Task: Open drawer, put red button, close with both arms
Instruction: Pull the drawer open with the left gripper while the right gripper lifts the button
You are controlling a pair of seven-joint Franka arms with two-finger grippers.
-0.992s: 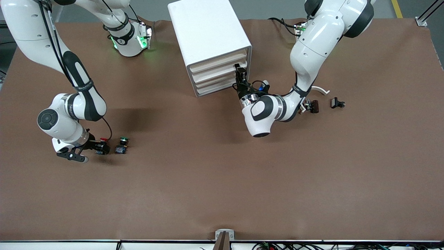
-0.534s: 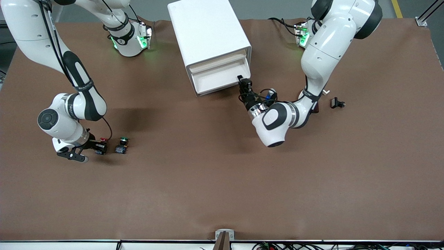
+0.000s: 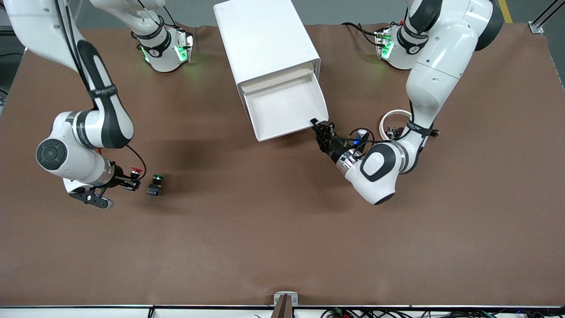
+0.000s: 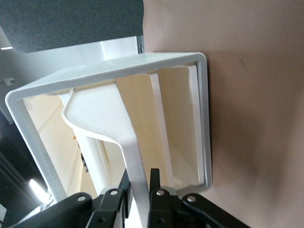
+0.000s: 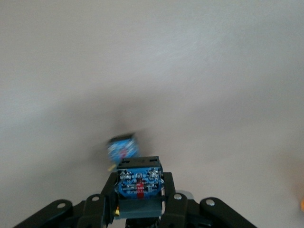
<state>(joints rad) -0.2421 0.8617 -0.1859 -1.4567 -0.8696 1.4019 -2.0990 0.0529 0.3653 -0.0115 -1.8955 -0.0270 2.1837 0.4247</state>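
A high front camera looks down across the brown surface [image 3: 282, 229] toward both robot bases. Each wrist camera looks closely past its own fingers; the left wrist view shares the white cabinet [image 4: 109, 85] with the front view.

We find no readable text: the dark bands on the right arm [image 3: 99, 92] and left arm [image 3: 415, 126] carry lettering too small to make out.

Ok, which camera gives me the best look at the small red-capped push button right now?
Front view: the small red-capped push button shows its red cap, pinched in the right hand, beside the green-capped button. Right wrist view shows only its blue underside. Left wrist view misses it.
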